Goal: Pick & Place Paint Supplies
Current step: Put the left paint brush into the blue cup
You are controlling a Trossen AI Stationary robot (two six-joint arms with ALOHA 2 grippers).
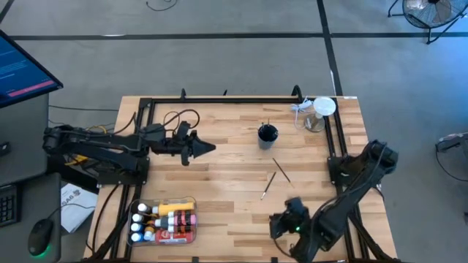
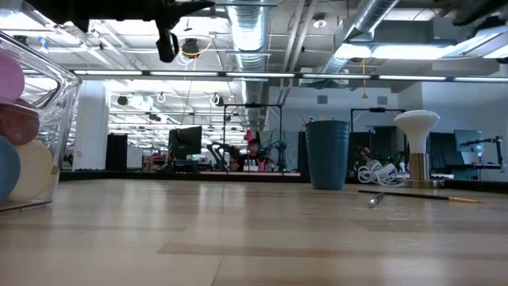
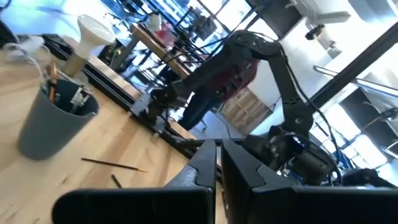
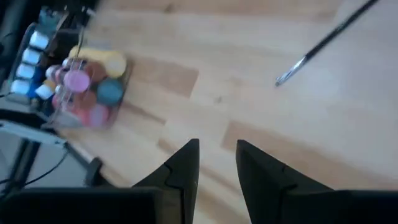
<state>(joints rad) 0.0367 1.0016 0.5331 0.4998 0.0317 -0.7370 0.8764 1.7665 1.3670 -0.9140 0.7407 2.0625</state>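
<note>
Across the middle of the overhead frame, the pale wooden table [image 1: 219, 183] lies mostly bare, bounded by a black metal rail [image 1: 219, 100] along its upper edge and both sides. Open board runs from the centre down to the lower edge.

Lower left of that frame: a clear plastic bin [image 1: 164, 221] holding small paint tubes and bottles [image 1: 175, 219], white-capped, pink, blue, one yellow. Upper centre: a dark grey cup [image 1: 268, 134] with brush handles sticking up. Just below it, two thin dark-handled brushes [image 1: 276, 175] lie loose on the wood, touching nothing. Upper right corner: a small lamp with white flared head beside a coil of white cable [image 1: 299, 109].

Left gripper [image 1: 209, 147] hovers left of centre, fingers pressed together, holding nothing. Right gripper [image 4: 216, 158] sits low at the lower right, above the board; its fingers stand slightly apart with bare wood between them, nothing gripped.

Low view cuts the bin off at the left edge. Right wrist view blurs the bin's contents; individual tubes cannot be counted. Which brushes stand in the cup is unclear.
</note>
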